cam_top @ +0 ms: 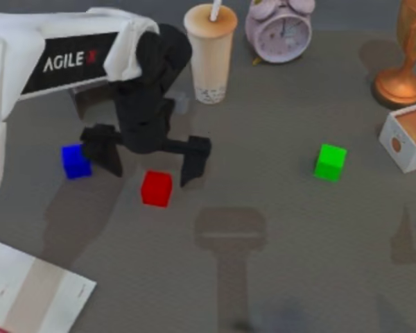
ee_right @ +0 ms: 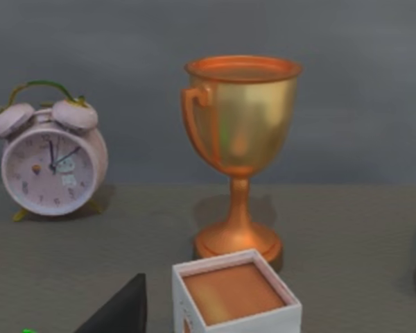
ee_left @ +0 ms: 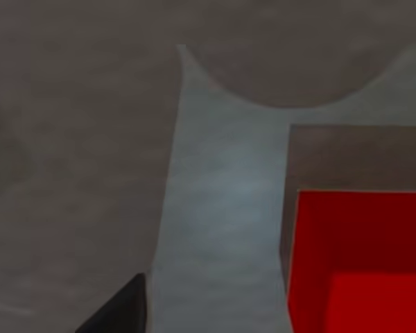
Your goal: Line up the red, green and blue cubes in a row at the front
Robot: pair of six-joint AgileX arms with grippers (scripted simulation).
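Grey table (cam_top: 284, 229) — trophy (ee_right: 239, 156) in top and right-wrist views

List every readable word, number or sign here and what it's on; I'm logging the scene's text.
"AGILE X": black panel on the left arm; the last character is red.
Alarm clock: dial numerals too small to read.
White paper: no readable print.
Cubes, cup, trophy, box: no text visible.

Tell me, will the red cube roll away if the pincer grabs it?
Probably not: the red cube has flat faces and sits flat on the table. It looks solid, so likely stiff. Its smooth sides might slip a little between the open left pincer.
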